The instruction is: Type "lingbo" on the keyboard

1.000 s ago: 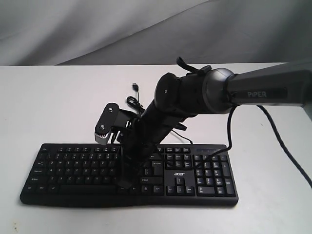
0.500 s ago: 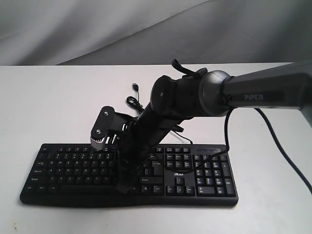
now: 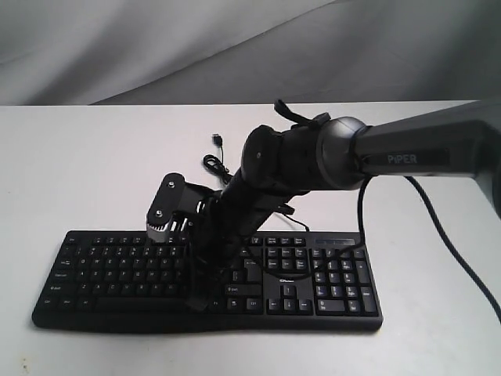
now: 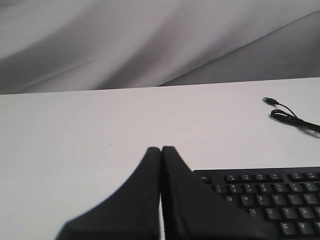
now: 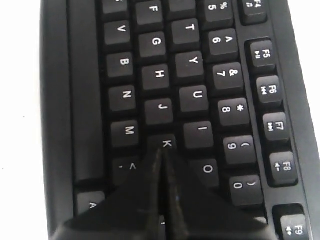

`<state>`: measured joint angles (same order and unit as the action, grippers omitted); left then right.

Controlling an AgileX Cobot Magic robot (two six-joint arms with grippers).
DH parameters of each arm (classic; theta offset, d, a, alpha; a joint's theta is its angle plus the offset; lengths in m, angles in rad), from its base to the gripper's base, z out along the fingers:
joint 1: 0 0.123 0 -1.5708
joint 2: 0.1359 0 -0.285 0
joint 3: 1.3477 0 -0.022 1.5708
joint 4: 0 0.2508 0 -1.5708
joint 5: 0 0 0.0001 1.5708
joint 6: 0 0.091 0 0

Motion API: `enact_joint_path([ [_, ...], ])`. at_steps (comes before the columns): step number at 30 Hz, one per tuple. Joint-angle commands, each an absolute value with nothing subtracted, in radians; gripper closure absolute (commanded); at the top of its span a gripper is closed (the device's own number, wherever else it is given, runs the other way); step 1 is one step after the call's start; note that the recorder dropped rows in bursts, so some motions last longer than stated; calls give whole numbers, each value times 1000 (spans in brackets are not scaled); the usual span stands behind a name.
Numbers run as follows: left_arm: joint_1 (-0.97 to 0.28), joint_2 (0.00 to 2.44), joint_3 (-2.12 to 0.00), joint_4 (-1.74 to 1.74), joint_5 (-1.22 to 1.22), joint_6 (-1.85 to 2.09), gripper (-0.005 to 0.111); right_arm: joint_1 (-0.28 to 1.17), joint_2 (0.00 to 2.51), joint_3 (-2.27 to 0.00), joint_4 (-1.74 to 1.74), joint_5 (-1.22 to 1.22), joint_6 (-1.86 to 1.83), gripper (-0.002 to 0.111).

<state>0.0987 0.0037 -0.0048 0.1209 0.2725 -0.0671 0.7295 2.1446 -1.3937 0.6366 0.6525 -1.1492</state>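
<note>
Your right arm slants down over the middle of the keyboard, blocking passage there; its pincer, fingers pressed together, hangs over the K key. The number pad lies open. Behind the keyboard a coiled cable clutters the counter; to the left the counter gives you free room.

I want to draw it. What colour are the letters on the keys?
White, on a black keyboard. The right wrist view shows them best.
</note>
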Motion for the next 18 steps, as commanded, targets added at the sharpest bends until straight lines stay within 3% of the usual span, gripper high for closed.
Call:
enact_joint_path([
  [1,100,0,0,117,266,-69,106,729,2122,-1392,628,649,-1153,108],
  [18,100,0,0,117,266,-69,106,735,2159,-1468,679,613,-1157,108],
])
